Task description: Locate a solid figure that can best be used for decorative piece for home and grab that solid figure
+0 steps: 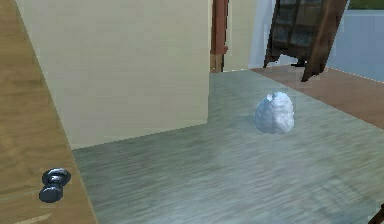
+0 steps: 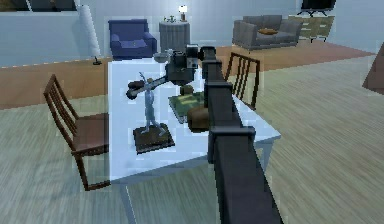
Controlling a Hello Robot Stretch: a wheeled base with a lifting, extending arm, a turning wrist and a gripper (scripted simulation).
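A grey statue [image 2: 149, 100] of a slim figure with outstretched arms stands on a dark square base near the middle of the white table [image 2: 130, 160]. The dark arm bar [image 2: 225, 140] rises from the bottom edge and reaches over the table. At its far end is my gripper [image 2: 178, 68], over the table's far part, its body right of the statue's top and its dark-tipped fingers reaching left across it. I cannot tell whether it holds anything.
A green book [image 2: 187, 103] and a brown lump [image 2: 198, 121] lie beside the arm. Wooden chairs [image 2: 68, 122] [image 2: 243, 76] flank the table; a blue armchair [image 2: 132, 40] and grey sofa [image 2: 265, 30] stand beyond. Ahead: a door with a knob [image 1: 55, 183], a cream wall [image 1: 120, 70], a pale lumpy object [image 1: 274, 112] on the floor.
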